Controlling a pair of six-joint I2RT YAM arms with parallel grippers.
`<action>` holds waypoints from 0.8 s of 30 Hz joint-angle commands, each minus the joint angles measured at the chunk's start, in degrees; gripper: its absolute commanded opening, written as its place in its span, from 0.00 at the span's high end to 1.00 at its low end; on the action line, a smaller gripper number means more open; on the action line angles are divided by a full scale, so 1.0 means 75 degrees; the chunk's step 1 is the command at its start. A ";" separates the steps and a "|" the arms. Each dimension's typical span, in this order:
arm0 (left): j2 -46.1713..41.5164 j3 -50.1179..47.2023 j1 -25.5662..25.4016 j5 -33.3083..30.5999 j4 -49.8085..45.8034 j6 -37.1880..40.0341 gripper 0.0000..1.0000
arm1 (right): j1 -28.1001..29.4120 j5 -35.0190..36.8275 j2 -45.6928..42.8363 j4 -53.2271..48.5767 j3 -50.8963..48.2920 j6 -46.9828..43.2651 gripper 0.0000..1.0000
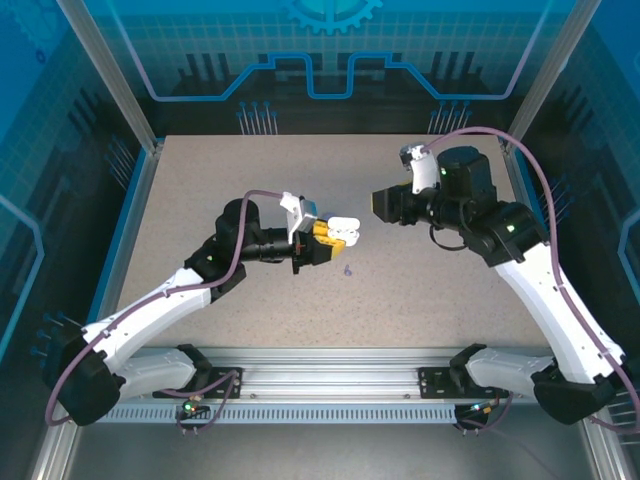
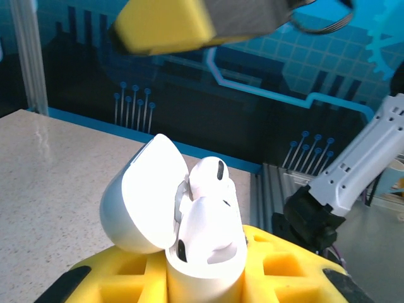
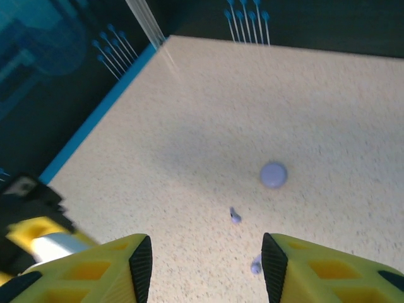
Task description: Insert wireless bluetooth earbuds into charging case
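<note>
Speckled beige table [image 3: 303, 95], round purple disc [image 3: 273, 175], two tiny lavender pieces [image 3: 235, 216], perhaps earbuds

Left arm reaches to frame centre, left gripper [image 1: 336, 238] clamped on the charging case [image 1: 346, 226]; right arm bends inward at upper right, right gripper [image 3: 205, 268] spread open.

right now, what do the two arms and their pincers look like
The left arm and right arm have white shells with black joints and black bases. A purplish cable loops along each. The left pincer and right pincer have blocky yellow fingers with cut-out pockets and black pads on their inner faces.
</note>
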 commanded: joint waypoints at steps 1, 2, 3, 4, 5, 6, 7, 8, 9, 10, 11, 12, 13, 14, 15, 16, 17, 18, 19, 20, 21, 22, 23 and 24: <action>-0.0223 0.0187 -0.0045 0.0619 0.0332 0.0098 1.00 | -0.0164 -0.0561 0.0190 -0.0288 -0.0246 0.0149 0.50; -0.0213 0.0188 -0.0044 0.0645 0.0360 0.0085 1.00 | -0.0210 -0.0689 0.0227 -0.0263 -0.0289 0.0130 0.51; -0.0212 0.0201 -0.0045 0.0675 0.0384 0.0089 1.00 | -0.0247 -0.0833 0.0271 -0.0233 -0.0350 0.0118 0.51; -0.0213 0.0214 -0.0045 0.0702 0.0379 0.0096 1.00 | -0.0284 -0.1016 0.0307 -0.0190 -0.0386 0.0069 0.51; -0.0212 0.0238 -0.0045 0.0712 0.0384 0.0096 1.00 | -0.0300 -0.1169 0.0360 -0.0179 -0.0406 0.0038 0.51; -0.0193 0.0250 -0.0039 0.0718 0.0375 0.0096 1.00 | -0.0315 -0.1274 0.0432 -0.0189 -0.0409 0.0007 0.52; -0.0183 0.0261 -0.0042 0.0745 0.0392 0.0108 1.00 | -0.0309 -0.1421 0.0495 -0.0177 -0.0425 -0.0036 0.52; -0.0165 0.0284 -0.0043 0.0761 0.0393 0.0108 1.00 | -0.0310 -0.1596 0.0570 -0.0161 -0.0438 -0.0079 0.52; -0.0156 0.0285 -0.0045 0.0763 0.0389 0.0108 1.00 | -0.0309 -0.1779 0.0627 -0.0128 -0.0453 -0.0093 0.53; -0.0146 0.0295 -0.0049 0.0784 0.0406 0.0107 1.00 | -0.0309 -0.1976 0.0681 -0.0076 -0.0484 -0.0115 0.53; -0.0114 0.0305 -0.0047 0.0797 0.0408 0.0108 1.00 | -0.0309 -0.2196 0.0721 0.0016 -0.0517 -0.0128 0.53; -0.0109 0.0308 -0.0047 0.0804 0.0406 0.0108 1.00 | -0.0306 -0.2396 0.0745 0.0107 -0.0545 -0.0129 0.54; -0.0093 0.0314 -0.0054 0.0801 0.0407 0.0108 1.00 | -0.0309 -0.2575 0.0761 0.0179 -0.0578 -0.0143 0.54; -0.0075 0.0320 -0.0055 0.0799 0.0396 0.0108 1.00 | -0.0309 -0.2745 0.0771 0.0259 -0.0595 -0.0151 0.54; -0.0050 0.0329 -0.0051 0.0769 0.0354 0.0118 1.00 | -0.0307 -0.2881 0.0763 0.0334 -0.0608 -0.0158 0.54; -0.0029 0.0344 -0.0056 0.0741 0.0310 0.0131 1.00 | -0.0309 -0.3022 0.0745 0.0384 -0.0607 -0.0169 0.54; 0.0011 0.0361 -0.0045 0.0703 0.0241 0.0143 1.00 | -0.0298 -0.3190 0.0718 0.0451 -0.0618 -0.0177 0.54; 0.0057 0.0389 -0.0050 0.0623 0.0172 0.0143 1.00 | -0.0297 -0.3330 0.0673 0.0512 -0.0632 -0.0187 0.54; 0.0111 0.0411 -0.0053 0.0570 0.0115 0.0143 1.00 | -0.0287 -0.3446 0.0637 0.0548 -0.0631 -0.0204 0.54; 0.0165 0.0449 -0.0047 0.0521 0.0043 0.0140 1.00 | -0.0292 -0.3550 0.0595 0.0576 -0.0630 -0.0218 0.54; 0.0222 0.0504 -0.0049 0.0464 -0.0048 0.0131 1.00 | -0.0283 -0.3633 0.0545 0.0601 -0.0630 -0.0235 0.54; 0.0276 0.0541 -0.0046 0.0406 -0.0140 0.0120 1.00 | -0.0281 -0.3683 0.0510 0.0602 -0.0636 -0.0257 0.54; 0.0334 0.0574 -0.0056 0.0371 -0.0184 0.0101 1.00 | -0.0261 -0.3712 0.0481 0.0602 -0.0620 -0.0280 0.54; 0.0373 0.0589 -0.0045 0.0326 -0.0207 0.0086 1.00 | -0.0251 -0.3723 0.0448 0.0591 -0.0621 -0.0308 0.54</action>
